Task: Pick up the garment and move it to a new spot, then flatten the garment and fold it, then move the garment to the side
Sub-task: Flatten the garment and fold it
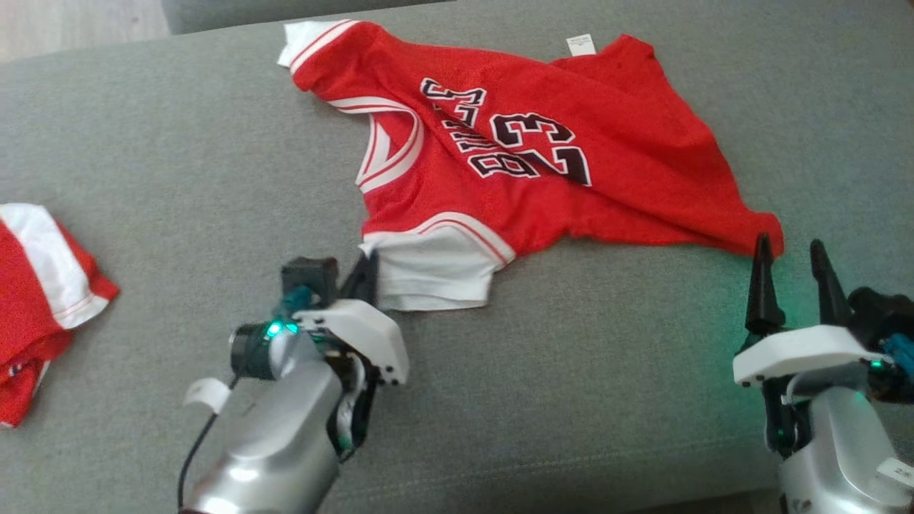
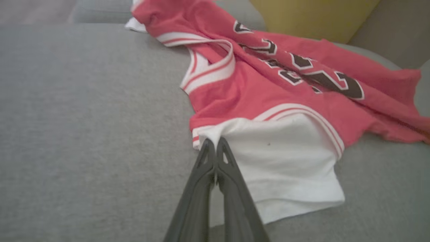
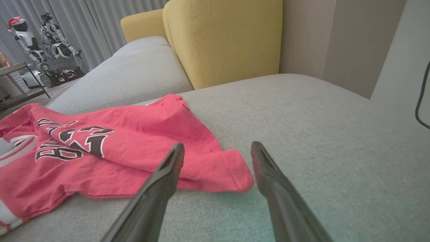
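The garment [image 1: 543,164] is a red jersey with black "23" lettering and white sleeves, spread crumpled on the grey sofa seat [image 1: 178,164]. My left gripper [image 1: 367,271] is shut on the edge of its near white sleeve [image 2: 282,158]. In the left wrist view the two fingertips [image 2: 215,144] meet where the sleeve puckers. My right gripper [image 1: 789,253] stands open at the garment's lower right corner [image 3: 231,171]. In the right wrist view that corner lies between the spread fingers [image 3: 168,168], and the right gripper [image 3: 217,148] holds nothing.
A second red and white cloth [image 1: 43,307] lies bunched at the seat's left edge. A yellow cushion [image 3: 221,40] rises behind the seat, with a wall [image 3: 336,40] to its right. The seat's front edge runs just below both arms.
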{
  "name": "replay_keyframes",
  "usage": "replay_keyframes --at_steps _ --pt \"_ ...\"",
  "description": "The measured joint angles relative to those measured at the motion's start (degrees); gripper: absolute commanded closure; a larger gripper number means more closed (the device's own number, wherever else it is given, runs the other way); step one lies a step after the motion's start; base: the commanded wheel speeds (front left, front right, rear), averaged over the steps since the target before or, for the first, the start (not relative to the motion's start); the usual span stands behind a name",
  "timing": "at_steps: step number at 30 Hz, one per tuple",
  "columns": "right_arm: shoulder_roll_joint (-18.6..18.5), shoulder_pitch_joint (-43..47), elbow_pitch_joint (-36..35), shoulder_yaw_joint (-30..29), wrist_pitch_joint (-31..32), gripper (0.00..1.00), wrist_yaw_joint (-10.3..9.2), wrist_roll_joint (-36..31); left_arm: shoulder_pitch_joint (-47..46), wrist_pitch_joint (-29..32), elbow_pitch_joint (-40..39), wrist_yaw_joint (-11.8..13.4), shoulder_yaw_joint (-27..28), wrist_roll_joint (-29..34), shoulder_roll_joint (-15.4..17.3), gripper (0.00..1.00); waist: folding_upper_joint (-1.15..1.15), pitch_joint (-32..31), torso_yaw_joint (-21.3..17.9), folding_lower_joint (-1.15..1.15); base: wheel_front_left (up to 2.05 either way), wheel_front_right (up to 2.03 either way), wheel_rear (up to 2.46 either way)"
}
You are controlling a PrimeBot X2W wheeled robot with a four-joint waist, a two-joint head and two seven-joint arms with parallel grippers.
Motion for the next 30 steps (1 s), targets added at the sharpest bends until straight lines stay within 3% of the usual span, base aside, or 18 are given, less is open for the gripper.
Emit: replay_keyframes --at_steps 10,29,30 --pt "0.0 -1.2 7.8 -1.7 0.0 0.0 0.0 0.0 4.7 -0.2 -11.9 3.1 11.8 7.0 2.0 1.0 0.0 -1.6 2.6 0.0 0.0 0.0 0.0" --pt "0.0 -5.0 19.2 -4.0 0.0 0.0 0.0 1.0 8.0 -0.2 -11.6 -0.5 15.6 12.6 0.1 1.0 0.0 -1.3 3.7 0.0 0.0 0.0 0.0" --pt "0.0 -5.2 20.2 -4.0 0.1 0.48 0.0 1.9 8.0 -0.2 -11.6 -0.6 15.9 12.8 0.0 1.0 0.0 -1.2 3.8 0.0 0.0 0.0 0.0"
